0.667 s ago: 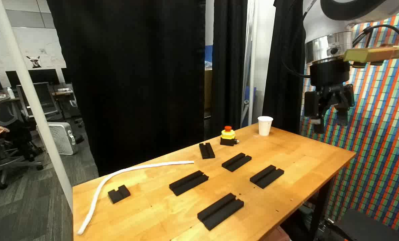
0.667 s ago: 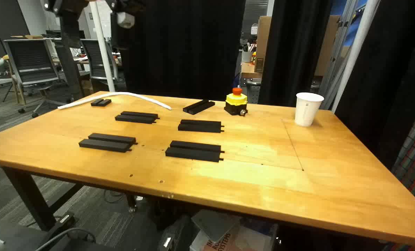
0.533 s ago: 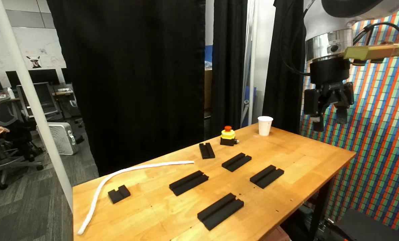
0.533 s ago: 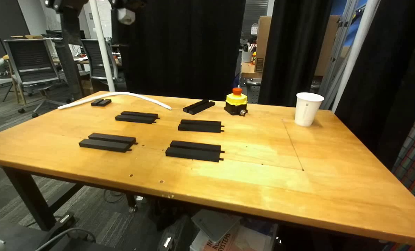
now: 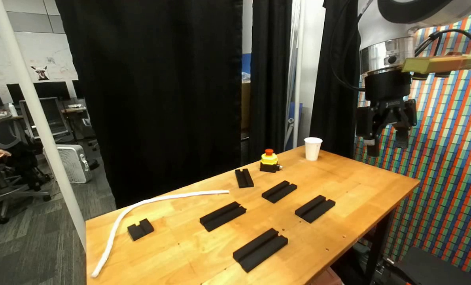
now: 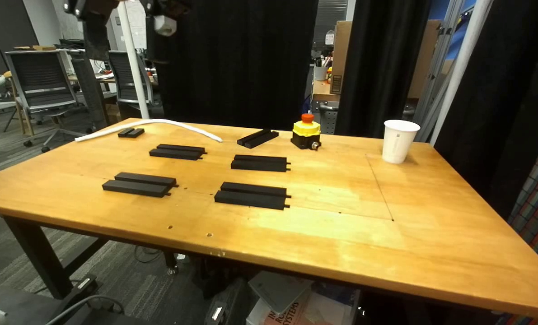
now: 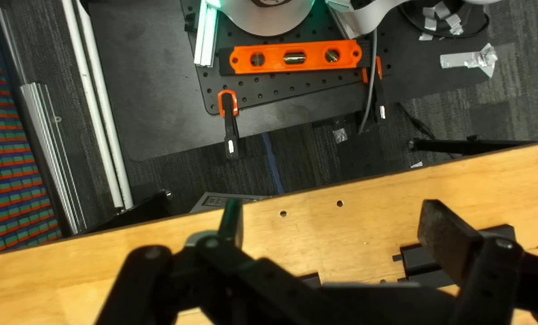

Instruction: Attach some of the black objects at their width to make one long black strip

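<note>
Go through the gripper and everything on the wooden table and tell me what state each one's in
Gripper: open, empty, in the air
Four long black bars: flat, groove up, none joined
Angled black piece: flat, groove up, unattached
Short black block: flat, groove up, unattached
White strip: lying in a loose curve
White cup: upright, contents hidden
Push button: red top up; pressed or not, can't tell

Warm light floods the tabletop [image 6: 323, 239] in an exterior view, pale glare pooling near its middle, a soft shadow beside the paper cup [image 6: 399, 142]; the black curtain [image 5: 152, 99] swallows detail! Wrist view: fingers [image 7: 449, 239] blurred up close, green light glinting at the top edge.
</note>
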